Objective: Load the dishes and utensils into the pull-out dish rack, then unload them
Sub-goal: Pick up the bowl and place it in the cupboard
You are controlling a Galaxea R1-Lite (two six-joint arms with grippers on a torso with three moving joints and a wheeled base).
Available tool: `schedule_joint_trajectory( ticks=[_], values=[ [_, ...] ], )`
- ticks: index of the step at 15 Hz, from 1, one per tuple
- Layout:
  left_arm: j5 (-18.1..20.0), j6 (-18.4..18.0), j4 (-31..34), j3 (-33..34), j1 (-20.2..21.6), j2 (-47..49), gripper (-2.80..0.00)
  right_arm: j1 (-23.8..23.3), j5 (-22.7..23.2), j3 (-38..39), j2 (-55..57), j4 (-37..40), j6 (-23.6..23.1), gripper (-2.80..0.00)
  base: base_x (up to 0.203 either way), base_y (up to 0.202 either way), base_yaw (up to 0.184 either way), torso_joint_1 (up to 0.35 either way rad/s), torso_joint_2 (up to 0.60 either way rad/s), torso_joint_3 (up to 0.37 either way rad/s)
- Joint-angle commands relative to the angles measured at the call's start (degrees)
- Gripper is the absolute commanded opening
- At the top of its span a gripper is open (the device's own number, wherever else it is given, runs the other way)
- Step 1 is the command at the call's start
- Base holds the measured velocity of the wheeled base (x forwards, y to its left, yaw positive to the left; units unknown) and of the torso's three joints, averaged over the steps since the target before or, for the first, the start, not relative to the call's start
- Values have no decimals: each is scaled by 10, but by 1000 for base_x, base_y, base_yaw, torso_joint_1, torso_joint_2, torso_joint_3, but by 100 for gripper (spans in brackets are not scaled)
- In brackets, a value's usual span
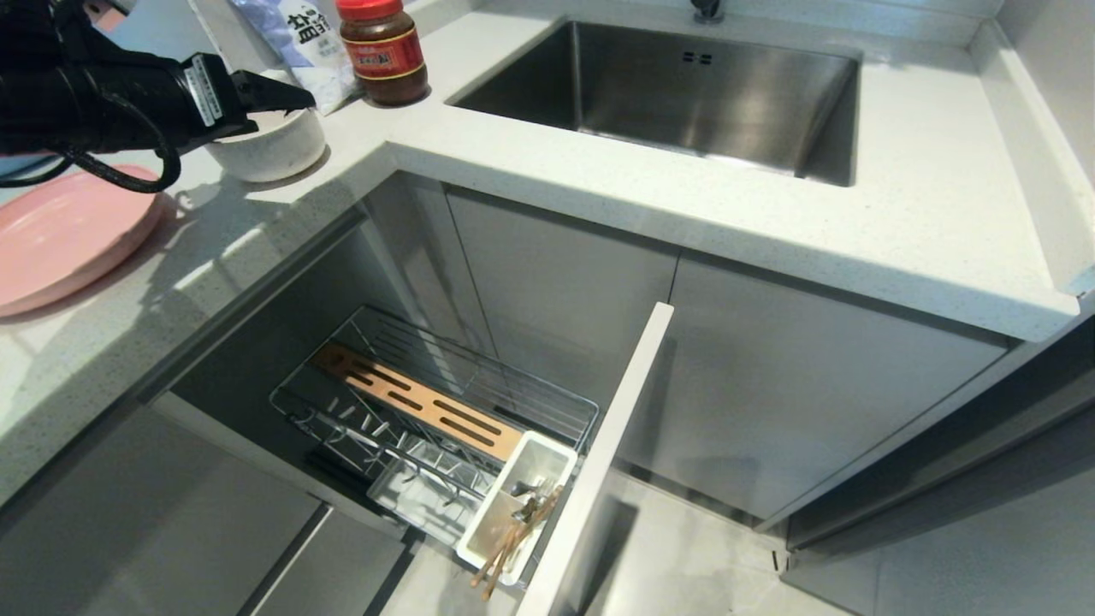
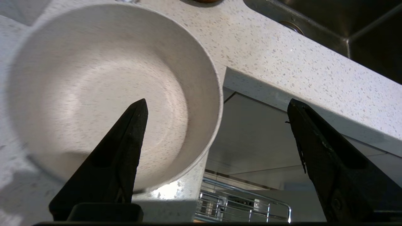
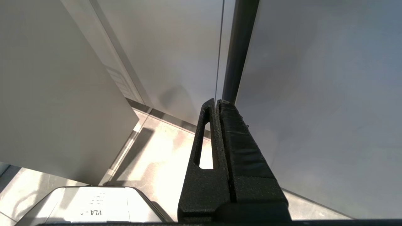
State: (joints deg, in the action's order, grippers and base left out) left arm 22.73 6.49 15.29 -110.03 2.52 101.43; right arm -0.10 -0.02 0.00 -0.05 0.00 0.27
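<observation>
2 big surfaces fill my head view: the speckled white table (image 1: 898, 214) wrapping the corner, with the steel sink (image 1: 684, 94) sunk into it. Below the corner I've got the pull-out dish rack (image 1: 445, 428) drawn out of the cabinet, its pale-grey front panel (image 1: 599, 462) edge-on to me, the slotted wooden strip (image 1: 419, 402) lying across the chrome wires, and no dish standing in it.

Pink plate (image 1: 60, 235) next, lying flat on the table at the far left of my view, partly behind the left arm and its cable. Just beside it, toward the sink, the cream-white bowl (image 1: 278, 150) sits upright on the table near the inner corner edge.

Left gripper (image 2: 216, 106) now: I'm reading its jaws as released, spread wide, 1 tip over the inside of the bowl, the other out past the rim above the table edge, nothing clamped between them. Whether the inner tip touches the bowl, I can't tell.

Behind the bowl stands a red-lidded jar (image 1: 382, 51), and a blue-and-white packet (image 1: 304, 43) leans next to it.

Down in the rack, the white cutlery tray (image 1: 517, 505) sits against the front panel, with the chopsticks (image 1: 509, 547) poking out over its near end; metal utensils lie in there too, too tangled for me to separate.

Right gripper (image 3: 217, 102): jaws clenched together, empty, hanging by the cabinet fronts above the floor.
</observation>
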Motion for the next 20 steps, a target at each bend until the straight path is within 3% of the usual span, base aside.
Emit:
schedule_joint_trajectory(
  ticks=[1,15,16,20],
  values=[
    [1,0,0,-1,-4,12,0,0,0,1,-2,0,0,-280,0,0,0,0,0,0],
    [1,-3,-12,-4,-8,27,0,0,-1,1,-2,0,0,-280,0,0,0,0,0,0],
    [0,-3,-12,-4,-8,27,-280,0,0,1,-2,0,0,-280,0,0,0,0,0,0],
    [-1,-3,-12,-4,-8,29,-280,0,0,1,-2,0,0,-280,0,0,0,0,0,0]
  ],
)
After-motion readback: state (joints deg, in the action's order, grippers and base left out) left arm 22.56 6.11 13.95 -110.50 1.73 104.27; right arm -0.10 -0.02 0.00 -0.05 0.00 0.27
